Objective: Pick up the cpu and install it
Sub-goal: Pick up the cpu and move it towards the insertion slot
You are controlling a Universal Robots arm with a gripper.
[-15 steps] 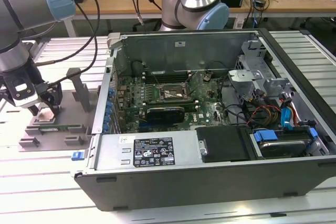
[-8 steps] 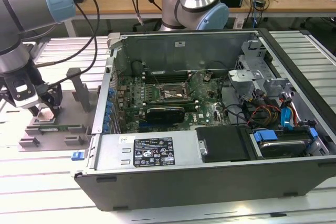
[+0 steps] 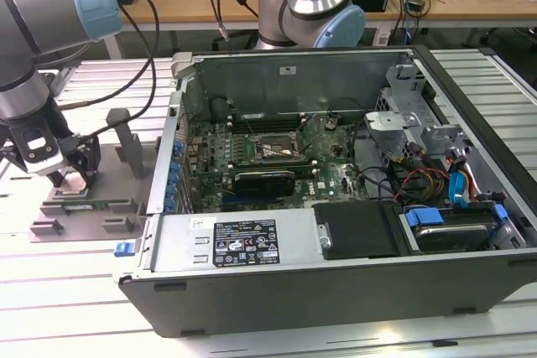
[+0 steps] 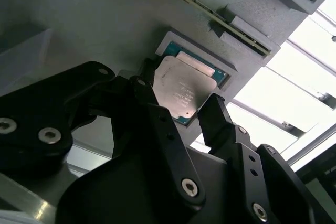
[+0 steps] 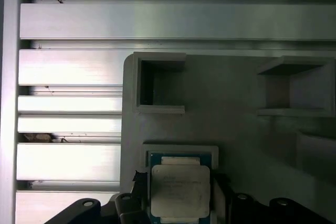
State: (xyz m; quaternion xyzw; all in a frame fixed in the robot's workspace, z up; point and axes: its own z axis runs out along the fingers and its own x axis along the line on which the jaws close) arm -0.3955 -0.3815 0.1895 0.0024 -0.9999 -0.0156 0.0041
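while the open computer case (image 3: 336, 207) sits to the exterior view's right, the gripper (image 3: 74, 175) hangs low over the grey fixture (image 3: 88, 206) at the exterior view's left. in both wrist views the cpu (image 4: 181, 90) (image 5: 180, 191) lies flat in that fixture's square pocket. the claw is released, its fingers (image 4: 216, 119) spread just beside two opposite edges.

The arm (image 3: 33, 48) is made of fat silver-grey tubes. Its joints have round light-blue caps (image 3: 96, 6). Black cables (image 3: 150, 56) run beside it. The gripper (image 4: 181, 98) is black, with shiny round screws (image 4: 189, 186). Just above the gripper sits a dark box (image 3: 33, 136) with a white patch (image 3: 35, 153).
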